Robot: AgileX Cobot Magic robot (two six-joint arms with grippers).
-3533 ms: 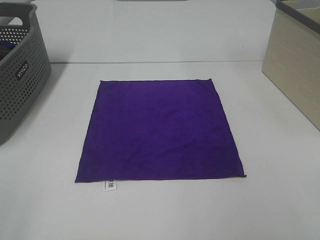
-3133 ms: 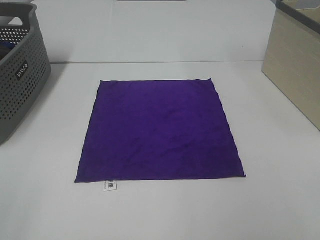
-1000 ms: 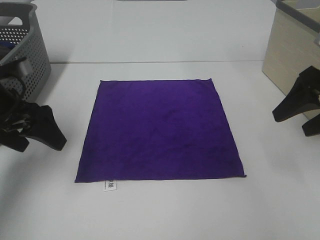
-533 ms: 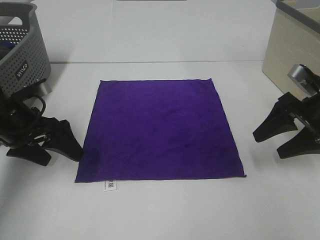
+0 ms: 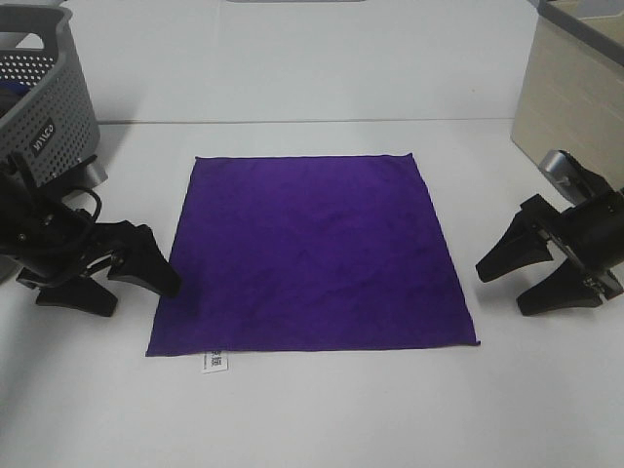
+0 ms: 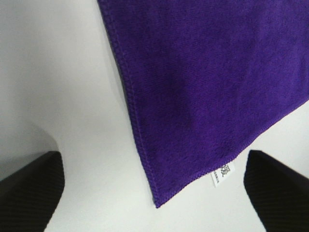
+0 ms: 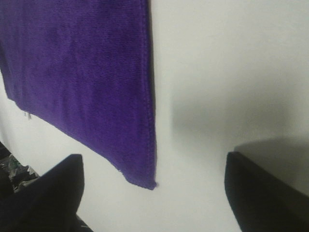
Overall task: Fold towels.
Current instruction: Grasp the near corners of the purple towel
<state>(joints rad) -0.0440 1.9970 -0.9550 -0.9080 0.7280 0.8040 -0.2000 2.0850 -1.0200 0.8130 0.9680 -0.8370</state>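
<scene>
— Where does our square purple cloth towel (image 5: 312,253) lie?
— Flat on the white table (image 5: 322,419), between our two pairs of fingers.
— And the fingers?
— Our left gripper (image 5: 146,298) is spread wide by the corner with the white label (image 5: 216,362). Our right gripper (image 5: 500,292) is equally spread, just beside the other near corner.

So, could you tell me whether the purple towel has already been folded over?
No, the purple towel lies flat on the white table as one unfolded square.
</scene>
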